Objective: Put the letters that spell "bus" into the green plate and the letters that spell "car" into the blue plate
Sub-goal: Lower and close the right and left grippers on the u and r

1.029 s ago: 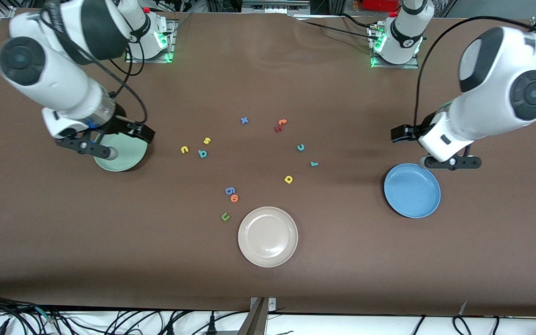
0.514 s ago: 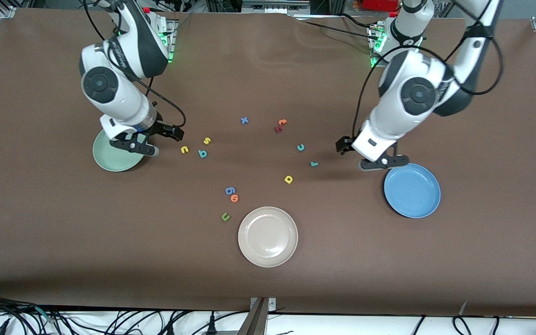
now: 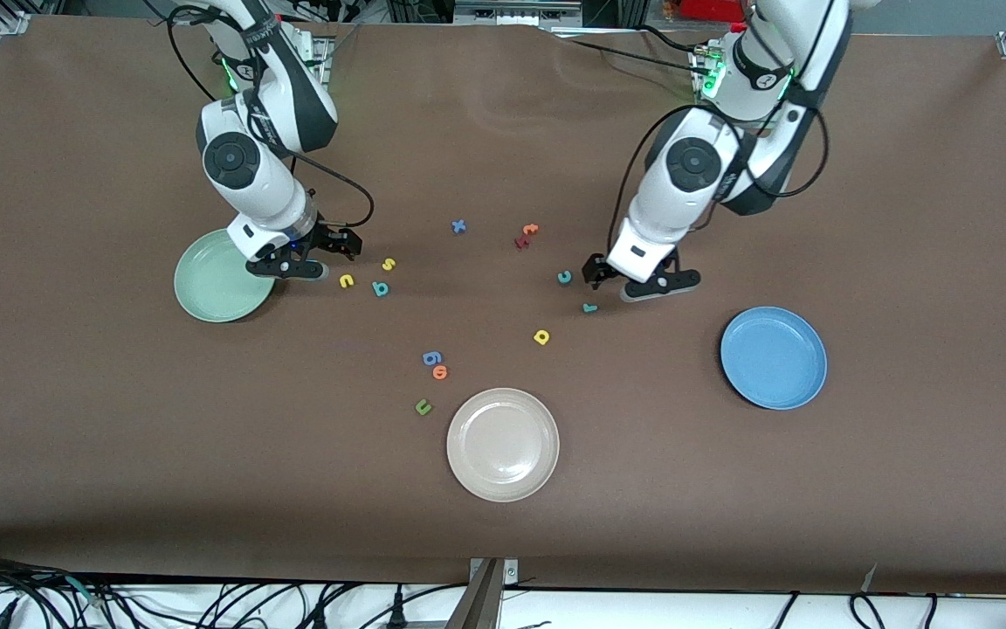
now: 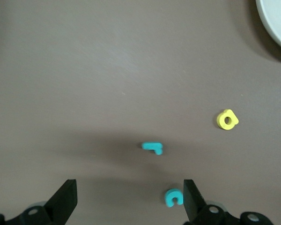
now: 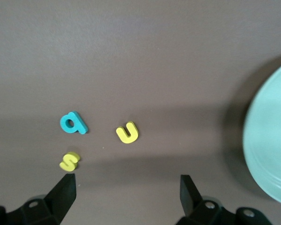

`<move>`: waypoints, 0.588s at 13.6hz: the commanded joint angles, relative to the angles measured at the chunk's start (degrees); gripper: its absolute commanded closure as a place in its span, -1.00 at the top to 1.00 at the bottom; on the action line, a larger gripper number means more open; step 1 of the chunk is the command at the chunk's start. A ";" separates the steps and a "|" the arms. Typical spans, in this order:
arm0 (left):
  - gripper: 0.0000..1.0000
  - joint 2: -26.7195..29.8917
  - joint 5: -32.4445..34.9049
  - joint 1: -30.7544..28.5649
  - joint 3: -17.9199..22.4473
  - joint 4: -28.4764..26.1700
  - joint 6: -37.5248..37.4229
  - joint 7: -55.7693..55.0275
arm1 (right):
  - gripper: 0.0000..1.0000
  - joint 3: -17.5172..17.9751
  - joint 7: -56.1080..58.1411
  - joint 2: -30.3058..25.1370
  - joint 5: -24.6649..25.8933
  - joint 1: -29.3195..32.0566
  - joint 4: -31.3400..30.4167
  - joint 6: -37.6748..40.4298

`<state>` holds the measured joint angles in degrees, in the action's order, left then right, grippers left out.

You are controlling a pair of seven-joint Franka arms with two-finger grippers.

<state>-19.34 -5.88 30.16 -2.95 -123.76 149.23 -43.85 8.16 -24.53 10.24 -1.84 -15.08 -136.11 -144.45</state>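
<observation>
The yellow s [image 3: 389, 264], yellow u [image 3: 346, 280] and teal b [image 3: 381, 288] lie together on the table beside the green plate [image 3: 210, 288]. My right gripper [image 3: 315, 258] hangs open and empty between that plate and these letters; in the right wrist view the s [image 5: 69, 161] lies just off one fingertip [image 5: 63, 192], with the u [image 5: 127, 132] and b [image 5: 73, 123] a little farther out. The teal c [image 3: 564, 277], teal r [image 3: 589, 307] and yellow a [image 3: 541, 336] lie toward the blue plate [image 3: 774, 356]. My left gripper [image 3: 634, 279] is open and empty beside the c [image 4: 174, 197].
A beige-white plate [image 3: 503, 444] sits nearer the camera at mid-table. A blue g [image 3: 431, 357], orange o [image 3: 440, 372] and green u [image 3: 423, 406] lie beside it. A blue x [image 3: 458, 226] and orange and dark red letters [image 3: 527, 234] lie farther from the camera.
Both arms have swung in toward mid-table and come down. The right gripper left the green plate for the s, u, b; the left gripper left the blue plate for the c, r. Both stayed open.
</observation>
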 commanded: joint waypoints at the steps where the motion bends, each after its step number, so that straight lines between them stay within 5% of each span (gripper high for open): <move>1: 1.00 -5.16 -0.27 2.09 0.84 1.15 6.58 -1.23 | 0.97 0.54 1.86 3.98 -0.18 0.32 -2.05 -8.46; 8: 0.88 -10.45 2.80 2.54 0.93 4.14 9.15 -1.06 | 0.89 0.89 5.37 10.06 -0.18 0.49 -1.79 -16.48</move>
<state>-28.40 -4.57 31.82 -2.80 -121.30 158.39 -44.53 8.74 -21.32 19.37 -1.84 -15.08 -138.02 -159.04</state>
